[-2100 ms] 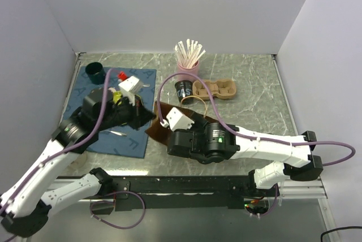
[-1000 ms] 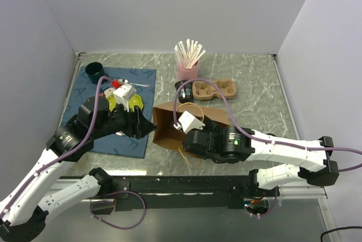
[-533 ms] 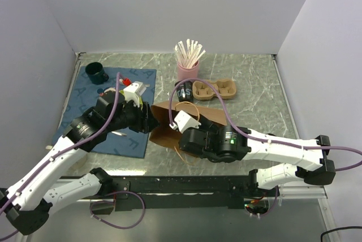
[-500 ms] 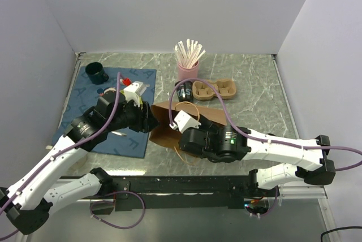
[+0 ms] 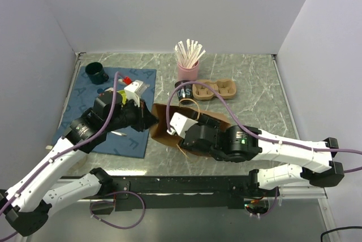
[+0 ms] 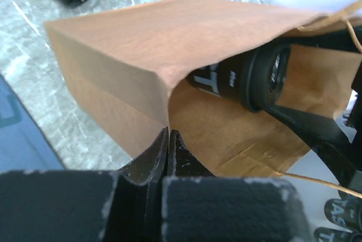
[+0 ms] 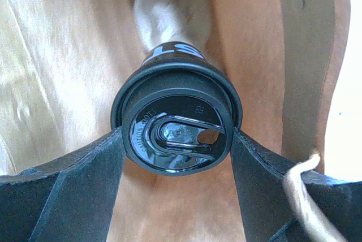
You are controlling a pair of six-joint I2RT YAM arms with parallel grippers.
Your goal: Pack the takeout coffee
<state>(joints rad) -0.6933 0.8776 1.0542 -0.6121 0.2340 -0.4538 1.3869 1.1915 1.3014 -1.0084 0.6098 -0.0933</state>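
A brown paper bag [image 5: 163, 124] stands upright mid-table, mouth up. My left gripper [image 6: 168, 135] is shut on the bag's left mouth edge [image 6: 130, 44]; from above it sits at the bag's left corner [image 5: 150, 120]. My right gripper [image 7: 176, 140] reaches inside the bag [image 7: 68, 55], its fingers [image 7: 85, 168] clamped on the black lid of a takeout coffee cup [image 7: 178, 123]. The left wrist view shows that cup [image 6: 237, 78] lying sideways in the bag. From above, the right fingers are hidden in the bag.
A second black cup [image 5: 183, 90] lies beside a cardboard cup carrier [image 5: 215, 89] behind the bag. A pink cup of wooden stirrers [image 5: 188, 64] stands further back. A blue mat [image 5: 107, 134] with a dark green cup [image 5: 96, 74] lies at left.
My left gripper has closed on the bag's edge. The right arm still holds the cup in the bag, which stands open.
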